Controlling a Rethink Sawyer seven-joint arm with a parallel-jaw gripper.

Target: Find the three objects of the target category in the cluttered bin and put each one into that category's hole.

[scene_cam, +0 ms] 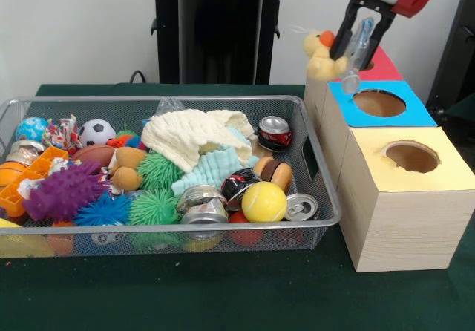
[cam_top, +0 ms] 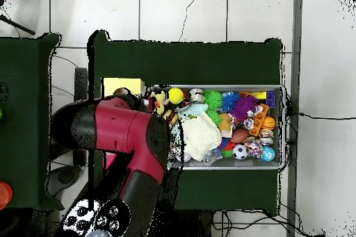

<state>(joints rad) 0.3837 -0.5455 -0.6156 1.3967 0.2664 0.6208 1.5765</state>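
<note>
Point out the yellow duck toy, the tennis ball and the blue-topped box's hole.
yellow duck toy (scene_cam: 320,56), front view, its body.
tennis ball (scene_cam: 263,201), front view, its middle.
blue-topped box's hole (scene_cam: 379,103), front view, its opening.

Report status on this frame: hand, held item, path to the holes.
Hand shut on yellow plush duck, above the red-topped box. Blue-topped box's hole just in front. Nothing blocking the drop.

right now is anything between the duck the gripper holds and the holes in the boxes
Nothing visible is. The gripper holds the yellow duck in the air above the boxes. The blue-topped hole and the yellow-topped hole both lie open; the red box's hole is mostly hidden behind the gripper.
</note>
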